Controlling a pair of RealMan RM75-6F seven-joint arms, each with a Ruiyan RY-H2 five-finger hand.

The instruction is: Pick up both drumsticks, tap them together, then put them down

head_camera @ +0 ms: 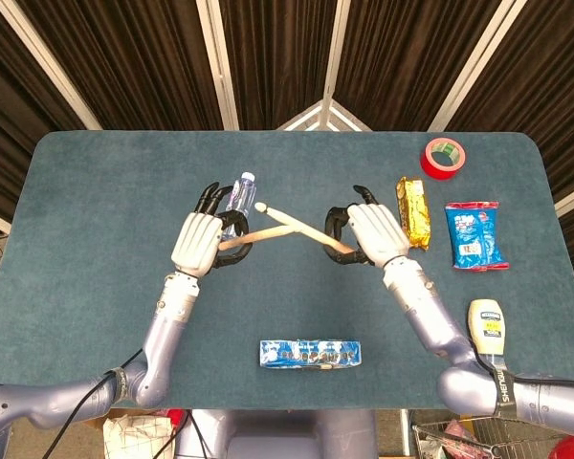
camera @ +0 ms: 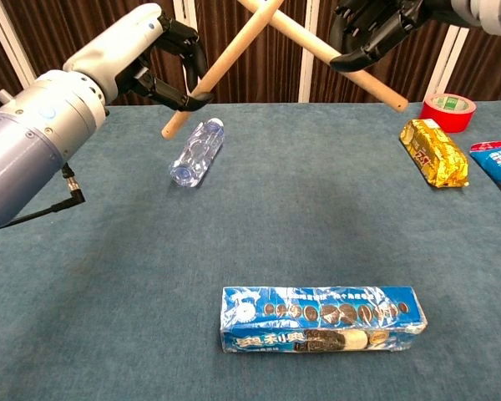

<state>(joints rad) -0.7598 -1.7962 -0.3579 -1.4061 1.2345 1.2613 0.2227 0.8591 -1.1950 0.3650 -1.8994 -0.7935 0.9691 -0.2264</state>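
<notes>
My left hand [head_camera: 200, 242] grips one wooden drumstick [head_camera: 268, 229] by its butt, raised above the table; the same left hand [camera: 146, 58] shows at the upper left of the chest view. My right hand [head_camera: 373, 232] grips the other drumstick [head_camera: 289, 218], whose tip points left. The right hand [camera: 371, 29] sits at the top right of the chest view. The two sticks cross in an X near mid-table, at the top of the chest view, where the left stick [camera: 225, 58] meets the right stick [camera: 326, 54].
A clear water bottle [head_camera: 240, 194] lies behind my left hand. A gold snack pack [head_camera: 412, 211], a blue packet [head_camera: 474, 234], red tape [head_camera: 444, 157] and a yellow bottle [head_camera: 486, 325] lie to the right. A blue cookie box [head_camera: 310, 353] sits near the front edge.
</notes>
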